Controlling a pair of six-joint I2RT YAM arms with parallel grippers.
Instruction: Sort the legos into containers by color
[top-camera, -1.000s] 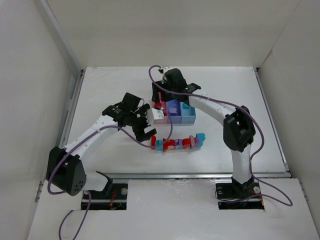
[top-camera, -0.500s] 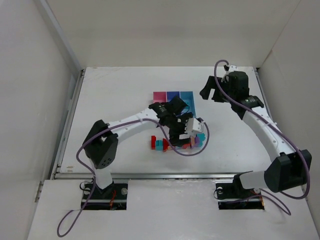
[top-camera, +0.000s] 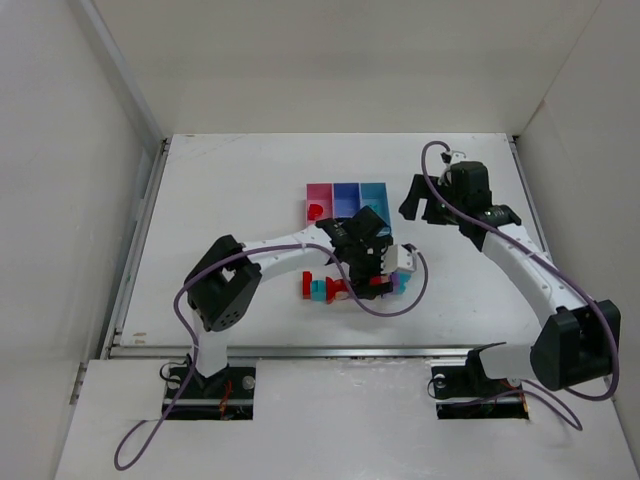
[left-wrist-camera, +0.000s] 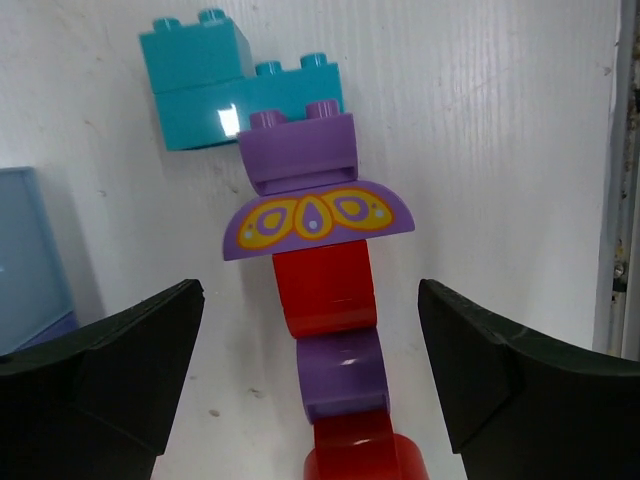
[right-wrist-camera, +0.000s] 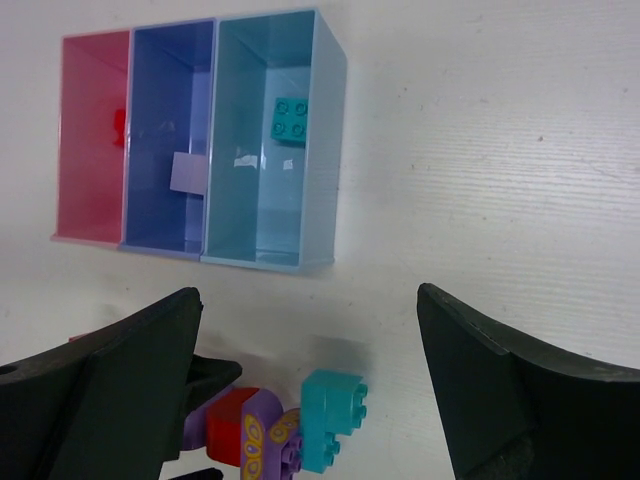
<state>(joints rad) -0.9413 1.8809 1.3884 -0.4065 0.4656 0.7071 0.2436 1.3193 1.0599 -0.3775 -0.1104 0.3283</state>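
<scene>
The legos (top-camera: 352, 288) lie in a row on the table in front of the three joined containers (top-camera: 346, 190): pink, purple-blue and light blue. My left gripper (top-camera: 378, 272) hangs open over the row's right part. In the left wrist view its jaws (left-wrist-camera: 312, 370) straddle a red brick (left-wrist-camera: 325, 290) and a purple brick (left-wrist-camera: 342, 375), below a patterned purple brick (left-wrist-camera: 310, 190) and a teal brick (left-wrist-camera: 240, 85). My right gripper (top-camera: 424, 208) is open and empty, right of the bins. The right wrist view (right-wrist-camera: 310, 330) shows one brick in each bin.
White walls close the table in on three sides. A metal rail (top-camera: 340, 350) runs along the near edge. A red brick (top-camera: 307, 287) and a teal brick (top-camera: 320, 291) end the row at the left. The left arm's purple cable (top-camera: 412, 292) loops beside the row.
The left gripper moved from left of the bins to over the lego row. The right gripper left the bins and swung right. The bins sit where they did a second ago.
</scene>
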